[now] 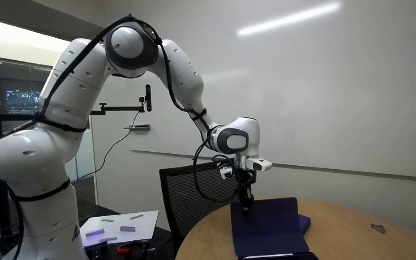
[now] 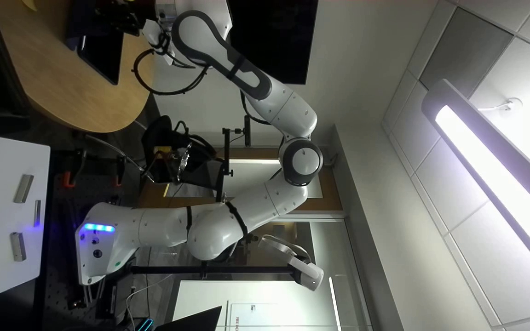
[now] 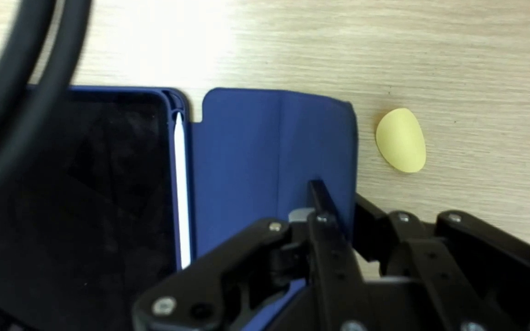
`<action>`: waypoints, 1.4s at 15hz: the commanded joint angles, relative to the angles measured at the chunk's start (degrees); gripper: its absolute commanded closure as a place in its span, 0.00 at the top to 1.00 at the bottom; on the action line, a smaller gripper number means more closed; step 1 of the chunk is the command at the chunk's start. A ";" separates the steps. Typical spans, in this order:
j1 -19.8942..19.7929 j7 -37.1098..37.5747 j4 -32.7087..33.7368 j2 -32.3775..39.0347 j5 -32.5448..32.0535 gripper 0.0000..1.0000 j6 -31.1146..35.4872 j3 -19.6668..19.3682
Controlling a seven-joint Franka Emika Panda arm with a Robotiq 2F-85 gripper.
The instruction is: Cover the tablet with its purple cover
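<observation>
The tablet (image 3: pixel 85 193) lies screen up in a dark blue case at the left of the wrist view, a white stylus (image 3: pixel 182 193) along its edge. The purple cover (image 3: pixel 242 161) is joined to that side and folded open; its far part rises off the table. In an exterior view the cover (image 1: pixel 265 220) stands tilted up, and the tablet (image 1: pixel 302 256) is cut off at the bottom. My gripper (image 3: pixel 340 195) has one finger on each side of the cover's raised free edge and looks closed on it. It also shows in an exterior view (image 1: pixel 246 209).
A small blue-purple block (image 1: pixel 304 224) sits behind the cover on the round wooden table (image 1: pixel 338 231). A yellow oval piece (image 3: pixel 401 140) lies beyond the cover's edge. A small grey item (image 1: pixel 377 228) lies farther right. A mesh chair (image 1: pixel 197 191) stands against the table.
</observation>
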 commanded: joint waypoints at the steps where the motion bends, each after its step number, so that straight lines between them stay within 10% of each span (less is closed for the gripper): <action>1: -0.44 0.45 -2.95 -3.18 1.77 0.02 2.62 0.00; 21: -12.34 -19.43 -12.16 -11.17 24.85 0.02 8.84 5.22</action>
